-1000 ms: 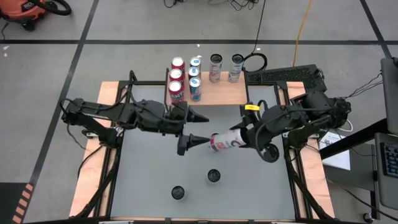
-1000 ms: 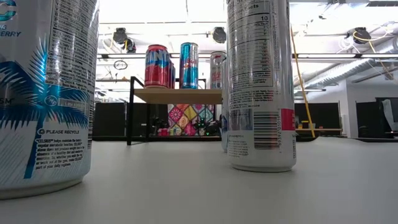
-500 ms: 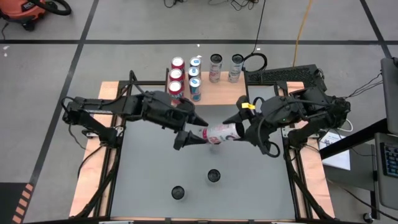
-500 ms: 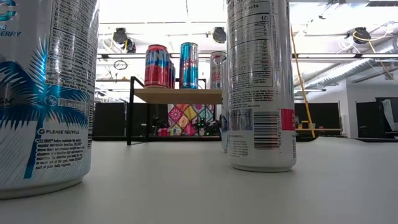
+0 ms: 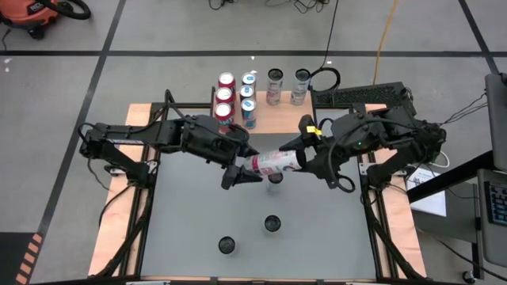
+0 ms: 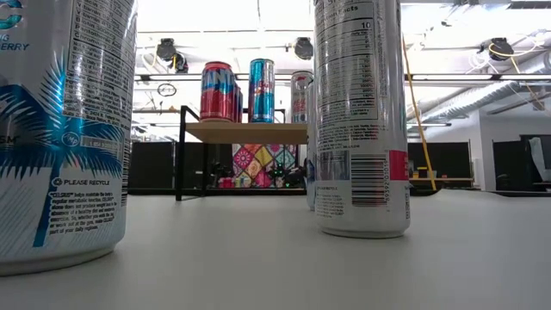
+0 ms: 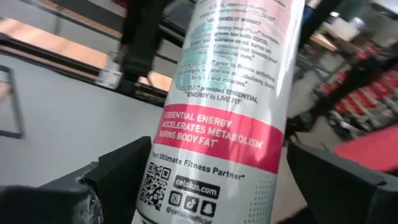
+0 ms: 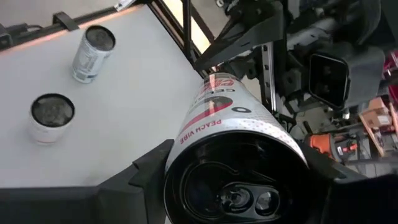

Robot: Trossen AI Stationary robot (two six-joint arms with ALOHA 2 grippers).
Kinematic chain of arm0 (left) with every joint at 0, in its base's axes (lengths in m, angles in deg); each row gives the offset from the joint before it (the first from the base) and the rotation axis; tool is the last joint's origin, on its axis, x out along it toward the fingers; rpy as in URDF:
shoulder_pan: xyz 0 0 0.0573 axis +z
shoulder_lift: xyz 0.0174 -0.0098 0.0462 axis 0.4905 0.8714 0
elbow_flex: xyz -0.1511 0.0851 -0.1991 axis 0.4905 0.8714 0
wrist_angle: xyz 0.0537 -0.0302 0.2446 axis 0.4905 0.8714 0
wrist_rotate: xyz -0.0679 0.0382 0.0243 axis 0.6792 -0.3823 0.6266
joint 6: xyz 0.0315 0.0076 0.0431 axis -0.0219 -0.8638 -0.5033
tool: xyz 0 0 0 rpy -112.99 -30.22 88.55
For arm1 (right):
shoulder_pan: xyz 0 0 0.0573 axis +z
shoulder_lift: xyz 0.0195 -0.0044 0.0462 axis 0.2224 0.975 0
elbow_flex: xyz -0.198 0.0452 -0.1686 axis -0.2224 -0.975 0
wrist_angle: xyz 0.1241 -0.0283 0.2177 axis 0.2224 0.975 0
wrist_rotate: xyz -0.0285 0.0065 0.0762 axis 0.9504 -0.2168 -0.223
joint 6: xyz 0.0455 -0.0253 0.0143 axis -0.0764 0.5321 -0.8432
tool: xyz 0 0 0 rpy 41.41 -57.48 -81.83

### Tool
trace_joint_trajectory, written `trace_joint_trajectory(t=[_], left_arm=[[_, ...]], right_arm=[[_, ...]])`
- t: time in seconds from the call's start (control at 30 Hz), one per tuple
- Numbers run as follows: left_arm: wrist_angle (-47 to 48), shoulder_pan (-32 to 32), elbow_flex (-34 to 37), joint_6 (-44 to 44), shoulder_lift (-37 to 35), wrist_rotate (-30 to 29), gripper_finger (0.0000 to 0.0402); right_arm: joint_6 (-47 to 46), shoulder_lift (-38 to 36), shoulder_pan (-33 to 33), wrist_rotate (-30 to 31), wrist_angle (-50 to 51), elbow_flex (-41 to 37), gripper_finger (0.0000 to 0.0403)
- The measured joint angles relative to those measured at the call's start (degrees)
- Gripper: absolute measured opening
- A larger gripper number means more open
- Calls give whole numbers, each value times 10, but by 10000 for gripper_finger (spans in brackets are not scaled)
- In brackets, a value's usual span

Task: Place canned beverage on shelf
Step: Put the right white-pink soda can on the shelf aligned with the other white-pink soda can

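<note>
A white and pink can lies nearly level in the air above the middle of the table, with my right gripper shut on it. My left gripper is open. Its fingers stand on either side of the can's bottom end, and I cannot see them touch it. The shelf stands at the table's far edge on thin black legs. Several cans stand upright on its wooden top. My right gripper pinches the can's round wall near its top end between its two fingers. The fingers come from the table's right and lie along the can. The can is lifted clear of the table and points toward the left arm.
Two cans stand upright on the grey table toward its near edge. In the low view they fill the foreground. Black frame rails run along the table's sides.
My right gripper has rolled and carried the can toward the far edge and the left arm. The can's bottom end now lies between the left fingers. My left gripper has turned a little toward the can and stayed open.
</note>
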Motion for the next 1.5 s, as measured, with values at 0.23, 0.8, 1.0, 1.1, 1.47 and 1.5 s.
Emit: trace_joint_trajectory(t=[0.23,0.8,1.0,1.1,1.47,1.5], left_arm=[[0,-1,0,0,0,-50,338],[-4,-1,0,-11,0,-47,261],[-14,-2,0,-16,-5,-44,259],[-21,-1,0,-19,-14,-44,259],[-132,-1,-1,-49,-37,-44,258],[-146,-1,-1,-51,-37,-44,258]], right_arm=[[-1,0,-11,1,4,0,212],[-60,0,-11,12,10,1,292],[-182,0,-11,5,9,1,321],[-262,0,-11,4,7,1,325],[-568,0,-11,11,-106,0,326],[-578,0,-11,23,-129,0,326]])
